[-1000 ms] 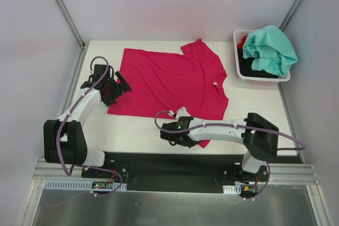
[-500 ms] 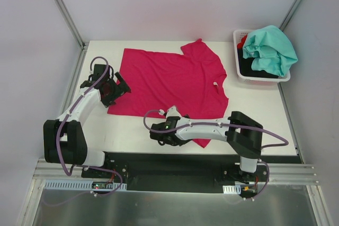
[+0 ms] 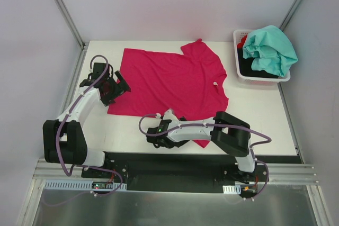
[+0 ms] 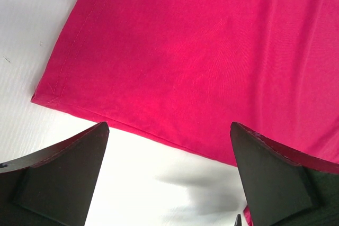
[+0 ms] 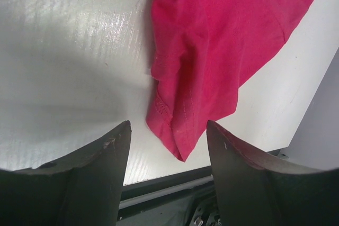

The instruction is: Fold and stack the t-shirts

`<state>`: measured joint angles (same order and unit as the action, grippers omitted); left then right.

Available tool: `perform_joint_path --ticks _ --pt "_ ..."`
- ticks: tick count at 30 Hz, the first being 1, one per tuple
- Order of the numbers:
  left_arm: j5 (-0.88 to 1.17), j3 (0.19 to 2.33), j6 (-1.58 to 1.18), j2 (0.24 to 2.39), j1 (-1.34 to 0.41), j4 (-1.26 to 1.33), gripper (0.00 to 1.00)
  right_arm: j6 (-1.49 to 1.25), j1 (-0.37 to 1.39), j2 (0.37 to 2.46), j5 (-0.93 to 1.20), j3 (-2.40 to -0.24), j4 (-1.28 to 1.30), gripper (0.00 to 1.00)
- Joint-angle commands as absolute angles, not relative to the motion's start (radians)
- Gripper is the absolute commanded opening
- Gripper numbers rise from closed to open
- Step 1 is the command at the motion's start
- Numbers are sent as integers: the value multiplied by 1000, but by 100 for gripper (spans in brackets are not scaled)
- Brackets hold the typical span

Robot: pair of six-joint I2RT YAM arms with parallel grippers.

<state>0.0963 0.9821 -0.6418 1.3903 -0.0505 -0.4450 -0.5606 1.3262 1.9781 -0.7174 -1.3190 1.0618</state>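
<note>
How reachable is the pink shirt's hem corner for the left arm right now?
Probably yes: the left gripper hangs open close to that hem corner of the pink shirt, lying flat on the table with nothing between them.

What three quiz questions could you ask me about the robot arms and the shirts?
1. Pick one: what lies spread out on the table? A) the magenta-pink t-shirt B) a black towel C) a blue jacket
2. True or false: the left pincer is open, and the pink shirt's edge shows between its two sides.
3. Fill the gap: the teal-mint t-shirt is piled on top in the white ____.
Key: 1 A; 2 true; 3 basket.
</note>
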Motion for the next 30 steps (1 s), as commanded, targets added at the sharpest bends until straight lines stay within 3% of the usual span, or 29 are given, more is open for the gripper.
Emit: perform_joint_path --ticks 1,15,30 --pt "100 1020 -618 1388 -43 -466 99 -589 1327 2003 -773 -1342 1109 62" --pt "110 1032 -612 1384 -43 -476 99 -687 1270 2080 -887 -1341 1241 65" --pt "132 1043 -594 1373 -43 -485 99 -542 965 1942 -1233 -1416 1367 63"
